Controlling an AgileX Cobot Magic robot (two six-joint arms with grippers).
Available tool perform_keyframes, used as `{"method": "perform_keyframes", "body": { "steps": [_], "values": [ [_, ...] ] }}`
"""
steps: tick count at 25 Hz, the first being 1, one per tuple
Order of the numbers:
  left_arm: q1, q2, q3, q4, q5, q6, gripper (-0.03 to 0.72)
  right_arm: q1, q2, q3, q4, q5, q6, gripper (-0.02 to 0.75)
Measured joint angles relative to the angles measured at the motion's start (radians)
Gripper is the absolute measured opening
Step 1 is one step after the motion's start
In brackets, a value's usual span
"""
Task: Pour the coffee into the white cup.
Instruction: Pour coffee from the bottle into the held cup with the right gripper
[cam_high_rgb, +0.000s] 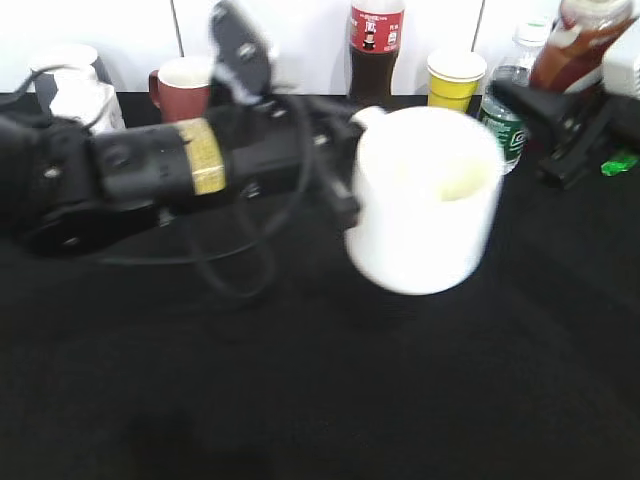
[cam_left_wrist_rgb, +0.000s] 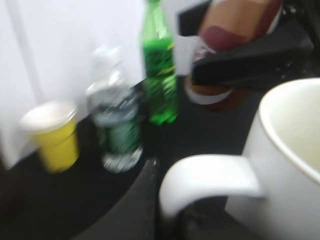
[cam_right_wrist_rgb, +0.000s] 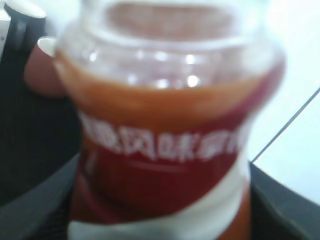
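The white cup (cam_high_rgb: 425, 200) is in mid-table, and it looks tilted and well above the black cloth. My left gripper (cam_high_rgb: 345, 200) is shut on its loop handle (cam_left_wrist_rgb: 210, 175); the cup's cream inside shows in the left wrist view (cam_left_wrist_rgb: 295, 125). My right gripper (cam_high_rgb: 555, 110) is shut on the coffee bottle (cam_high_rgb: 585, 40) and holds it raised at the far right, behind and right of the cup. The bottle fills the right wrist view (cam_right_wrist_rgb: 165, 140), with brown liquid under the clear neck. It also shows tilted in the left wrist view (cam_left_wrist_rgb: 235, 30).
Along the back wall stand a dark red mug (cam_high_rgb: 185, 88), a cola bottle (cam_high_rgb: 375, 45), a yellow paper cup (cam_high_rgb: 455, 78) and a water bottle (cam_high_rgb: 510, 85). A green bottle (cam_left_wrist_rgb: 160, 70) stands by the water bottle (cam_left_wrist_rgb: 117, 125). A white object (cam_high_rgb: 75, 85) is at the far left.
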Motion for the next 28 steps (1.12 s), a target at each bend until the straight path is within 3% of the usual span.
{"method": "perform_keyframes", "body": {
  "steps": [3,10,20,28],
  "values": [
    [-0.01,0.031,-0.035,-0.006,0.027,-0.003,0.039,0.0,-0.026,-0.042,-0.072,0.033,-0.128,0.514],
    [-0.035,0.048,-0.05,-0.059,0.04,-0.003,0.039,0.0,-0.027,-0.103,-0.102,0.036,-0.481,0.514],
    [-0.047,0.048,-0.05,-0.06,0.037,-0.003,0.039,0.0,-0.027,-0.103,-0.116,0.04,-0.728,0.514],
    [-0.047,0.049,-0.05,-0.043,0.006,-0.003,0.039,0.0,-0.02,-0.103,-0.117,0.048,-0.788,0.514]
  ]
}}
